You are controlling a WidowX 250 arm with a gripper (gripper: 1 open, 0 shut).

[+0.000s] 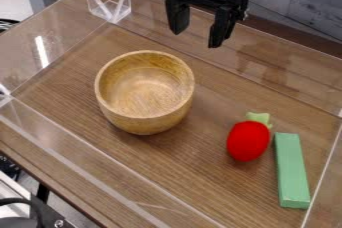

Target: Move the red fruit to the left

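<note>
A red fruit (246, 141) with a green leafy top is seen on the wood-grain worktop (160, 162), touching a flat green block (290, 170). A round wooden bowl (144, 92) is placed to its left. The black end effector (198, 28) is held open above, empty.

Wooden bowl (144, 92), green block (290, 170)

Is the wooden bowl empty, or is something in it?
Empty. The wooden bowl shows only bare wood inside; the red fruit lies outside it on the table.
</note>
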